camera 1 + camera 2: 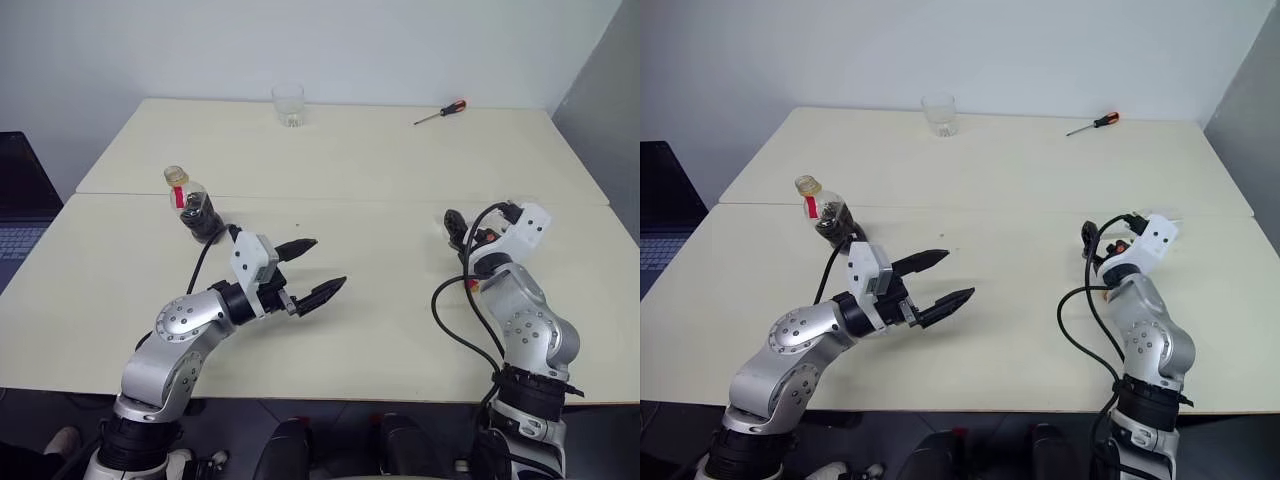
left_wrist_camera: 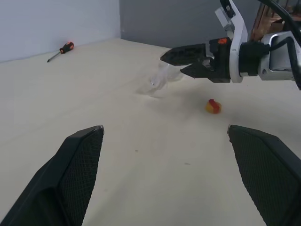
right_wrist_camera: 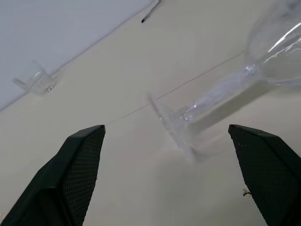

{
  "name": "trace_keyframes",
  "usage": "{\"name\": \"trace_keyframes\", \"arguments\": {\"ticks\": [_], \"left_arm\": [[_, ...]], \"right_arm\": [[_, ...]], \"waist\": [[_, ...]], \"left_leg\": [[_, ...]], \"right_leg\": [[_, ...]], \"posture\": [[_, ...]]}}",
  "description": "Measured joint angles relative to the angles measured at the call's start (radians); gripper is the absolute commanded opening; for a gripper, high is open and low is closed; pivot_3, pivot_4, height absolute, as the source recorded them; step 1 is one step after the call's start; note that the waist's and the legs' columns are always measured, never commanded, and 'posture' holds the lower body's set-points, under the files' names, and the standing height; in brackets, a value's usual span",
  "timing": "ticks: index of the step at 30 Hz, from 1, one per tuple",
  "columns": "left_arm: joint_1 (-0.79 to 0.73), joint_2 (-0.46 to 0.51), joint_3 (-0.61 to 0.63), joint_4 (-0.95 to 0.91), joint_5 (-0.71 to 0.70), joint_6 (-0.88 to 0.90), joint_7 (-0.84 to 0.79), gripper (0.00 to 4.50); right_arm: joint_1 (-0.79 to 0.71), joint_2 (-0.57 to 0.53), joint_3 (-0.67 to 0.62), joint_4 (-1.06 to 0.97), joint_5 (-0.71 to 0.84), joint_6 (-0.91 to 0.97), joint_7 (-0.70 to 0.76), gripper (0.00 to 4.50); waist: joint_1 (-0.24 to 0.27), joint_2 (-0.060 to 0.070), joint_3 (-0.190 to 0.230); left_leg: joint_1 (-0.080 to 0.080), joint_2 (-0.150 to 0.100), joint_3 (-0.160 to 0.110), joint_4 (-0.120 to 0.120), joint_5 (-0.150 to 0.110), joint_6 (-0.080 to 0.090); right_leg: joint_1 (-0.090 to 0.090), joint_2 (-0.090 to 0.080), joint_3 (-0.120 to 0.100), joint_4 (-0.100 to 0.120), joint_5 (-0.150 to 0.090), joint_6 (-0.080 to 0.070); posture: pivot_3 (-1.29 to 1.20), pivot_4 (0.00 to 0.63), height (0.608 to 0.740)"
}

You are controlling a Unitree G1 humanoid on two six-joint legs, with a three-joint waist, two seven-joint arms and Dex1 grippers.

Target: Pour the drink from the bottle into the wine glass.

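The bottle (image 1: 190, 205) stands at the table's left with the dark drink (image 1: 202, 220) in its lower half. My left gripper (image 1: 330, 261) is open and empty, nearer to me and to the right of the bottle, not touching it. The clear wine glass (image 3: 221, 89) appears to lie on its side on the table, its foot (image 3: 165, 118) towards my right gripper (image 1: 458, 228). That gripper is open, and the glass (image 2: 159, 82) lies just past its fingertips (image 2: 164, 55), apart from them.
A short clear tumbler (image 1: 288, 104) stands at the far edge of the table, and a red-handled screwdriver (image 1: 440, 112) lies to its right. A small yellow and red piece (image 2: 213, 106) rests on the table below the right gripper. A seam (image 1: 350, 200) crosses the table.
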State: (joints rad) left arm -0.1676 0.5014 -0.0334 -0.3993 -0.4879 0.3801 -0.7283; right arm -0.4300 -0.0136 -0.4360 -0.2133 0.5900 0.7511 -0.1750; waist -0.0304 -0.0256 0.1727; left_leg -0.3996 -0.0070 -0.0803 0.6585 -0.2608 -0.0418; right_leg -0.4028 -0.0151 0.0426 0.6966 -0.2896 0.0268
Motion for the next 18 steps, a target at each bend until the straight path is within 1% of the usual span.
{"name": "trace_keyframes", "arguments": {"ticks": [4,7,18], "left_arm": [[0.0,-0.018,0.0,0.0,0.006,-0.002,0.009,4.48],[0.0,-0.022,0.0,0.001,0.008,-0.002,0.018,4.48],[0.0,-0.034,0.0,0.008,0.014,-0.008,0.021,4.48]], "right_arm": [[-0.032,0.008,-0.064,0.079,0.039,-0.015,-0.023,4.5],[-0.044,0.008,-0.083,0.135,0.051,-0.044,-0.023,4.5],[-0.202,0.006,-0.126,0.422,0.061,-0.217,-0.017,4.5]], "waist": [[0.0,0.0,0.0],[-0.002,0.001,0.0],[-0.003,0.002,0.0]], "left_leg": [[0.0,0.0,0.001,0.0,0.0,0.0],[0.0,0.0,0.001,0.0,0.0,0.0],[0.0,0.0,0.003,0.0,0.0,0.0]], "right_leg": [[0.0,0.0,0.0,0.0,0.0,0.0],[0.0,0.0,0.0,0.0,0.0,0.0],[-0.001,0.001,0.0,0.001,0.0,0.0]], "posture": [[0.0,0.15,0.74],[0.0,0.15,0.74],[0.0,0.15,0.74]]}}
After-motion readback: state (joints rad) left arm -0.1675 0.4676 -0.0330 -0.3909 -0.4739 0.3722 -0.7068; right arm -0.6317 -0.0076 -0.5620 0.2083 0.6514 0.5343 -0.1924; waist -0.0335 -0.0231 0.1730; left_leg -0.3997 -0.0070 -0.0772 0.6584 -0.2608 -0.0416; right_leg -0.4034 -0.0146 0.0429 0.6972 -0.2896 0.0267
